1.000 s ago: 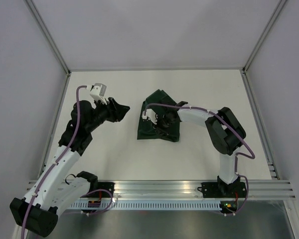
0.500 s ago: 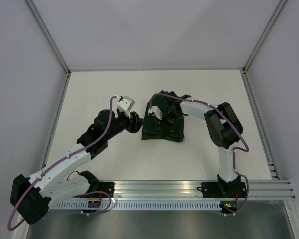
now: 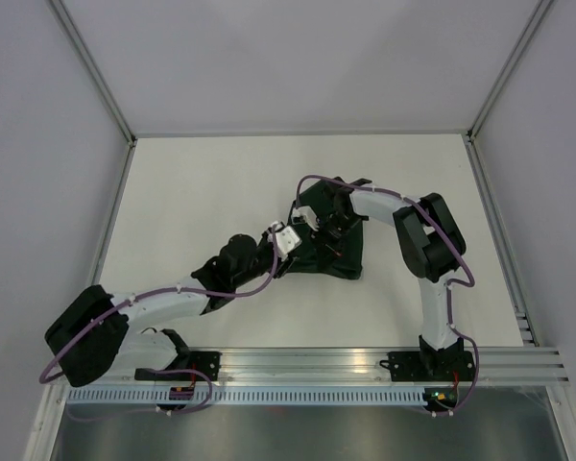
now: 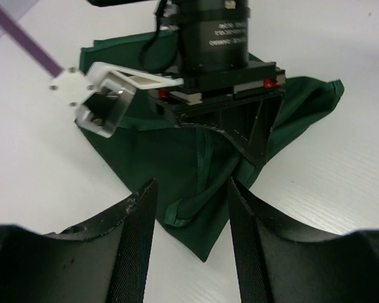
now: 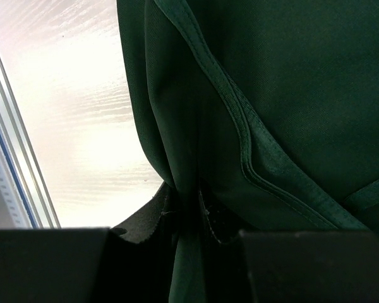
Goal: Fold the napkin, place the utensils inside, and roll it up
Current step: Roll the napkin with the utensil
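From above you see the white table [image 3: 202,182], with the napkin [image 3: 338,257] bunched right of centre and both arms meeting over it. Only your right wrist view shows the grip: the right gripper [image 5: 186,201] pinches a hanging fold of matte dark green cloth, with a stitched hem curving past. Your left wrist view shows the left gripper [image 4: 191,184] parted, its textured pads [image 4: 136,240] framing the napkin's creased near corner and holding nothing.

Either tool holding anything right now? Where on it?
Right tool pinches a bunched fold of the napkin, beside a hemmed edge. Left tool is open at the napkin's near corner, gripping nothing.
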Available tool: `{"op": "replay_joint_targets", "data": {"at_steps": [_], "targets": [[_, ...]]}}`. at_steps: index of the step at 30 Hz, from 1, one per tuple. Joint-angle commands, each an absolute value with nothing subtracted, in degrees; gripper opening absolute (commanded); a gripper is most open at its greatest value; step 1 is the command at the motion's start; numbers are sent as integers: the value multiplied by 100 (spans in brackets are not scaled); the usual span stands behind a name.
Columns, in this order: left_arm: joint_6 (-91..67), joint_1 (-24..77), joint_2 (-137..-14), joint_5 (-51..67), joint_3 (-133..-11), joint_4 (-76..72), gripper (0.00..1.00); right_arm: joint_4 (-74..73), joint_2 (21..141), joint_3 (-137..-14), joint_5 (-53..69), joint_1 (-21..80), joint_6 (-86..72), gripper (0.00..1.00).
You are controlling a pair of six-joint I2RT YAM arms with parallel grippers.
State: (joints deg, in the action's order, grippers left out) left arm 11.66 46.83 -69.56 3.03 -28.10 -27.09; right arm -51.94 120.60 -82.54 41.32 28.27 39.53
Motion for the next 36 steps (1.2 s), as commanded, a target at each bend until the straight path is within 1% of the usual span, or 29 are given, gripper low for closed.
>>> {"op": "replay_joint_targets", "data": {"at_steps": [1,7,14,24,36], "targets": [[2073,4921,-7459,308,-3155,-3165,54,-5458,12577,-8095,3217,2743,4368,16],[2706,5343,-8348,281,-3612,-2656,55,-5555,12709,-8191,3226,2646,4403,15],[3120,5607,-8964,448,-4174,-1944,58,-5581,12753,-8235,3225,2575,4447,15],[3542,5625,-9316,624,-4438,-1398,62,-5651,12788,-8297,3243,2487,4517,15],[3797,5625,-9729,677,-4614,-1468,66,-5687,12876,-8367,3252,2443,4526,15]]}}
